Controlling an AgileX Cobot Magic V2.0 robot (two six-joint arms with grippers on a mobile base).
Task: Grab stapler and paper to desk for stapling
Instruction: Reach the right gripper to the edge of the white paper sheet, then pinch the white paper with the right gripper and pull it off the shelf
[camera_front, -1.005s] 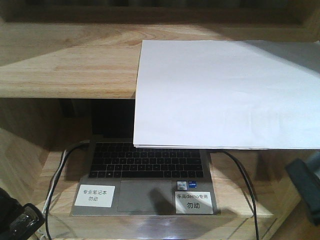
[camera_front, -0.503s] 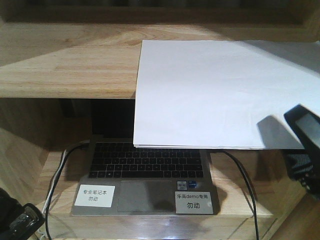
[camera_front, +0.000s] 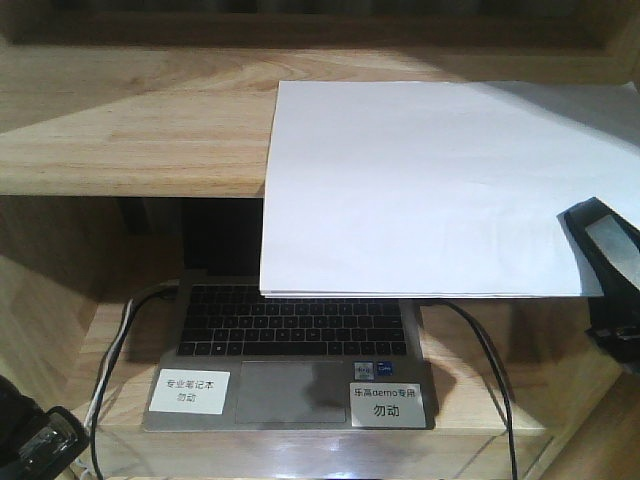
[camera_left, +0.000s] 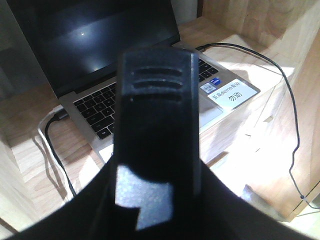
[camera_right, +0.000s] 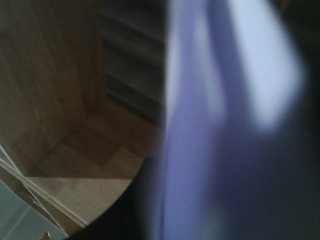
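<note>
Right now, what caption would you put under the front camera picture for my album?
Right gripper at the corner of the paper that overhangs the open laptop.

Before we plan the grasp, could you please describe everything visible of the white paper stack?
The thin stack of plain white rectangular sheets lies flat on the light-wood board, its near part overhanging the front edge above the open grey laptop. The right pincer's black finger overlaps its near right corner; a grip cannot be confirmed.
</note>
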